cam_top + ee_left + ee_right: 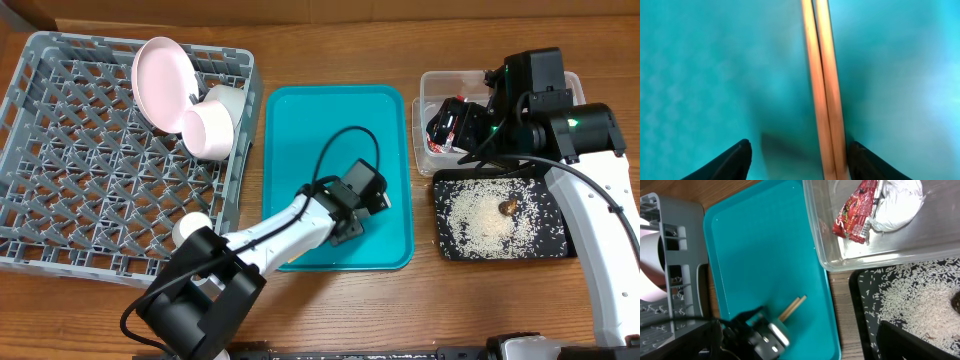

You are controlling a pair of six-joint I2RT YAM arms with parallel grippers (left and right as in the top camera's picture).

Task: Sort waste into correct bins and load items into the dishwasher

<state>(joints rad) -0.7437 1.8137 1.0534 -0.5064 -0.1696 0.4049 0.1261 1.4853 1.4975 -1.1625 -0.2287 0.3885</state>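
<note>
My left gripper point(378, 200) is low over the teal serving tray point(300, 120). In the left wrist view it point(800, 155) is open around the pair of chopsticks point(825, 90). They lie flat on the tray, close against the right finger point(862, 160). The chopsticks' tips point(792, 308) stick out past that gripper. My right gripper point(452, 128) hovers over the clear tub point(430, 85), open and empty; both fingers are in view. The tub holds the red wrapper point(855, 212) and the white tissue point(897, 202). Rice point(480, 220) and a brown bit point(507, 207) lie in the black tray point(555, 245).
The grey dish rack point(80, 180) fills the left of the table. It holds a plate point(160, 80) standing on edge, two bowls point(210, 130) point(228, 100) and a small cup point(190, 225) at its near right corner. A black cable point(345, 140) loops over the teal tray.
</note>
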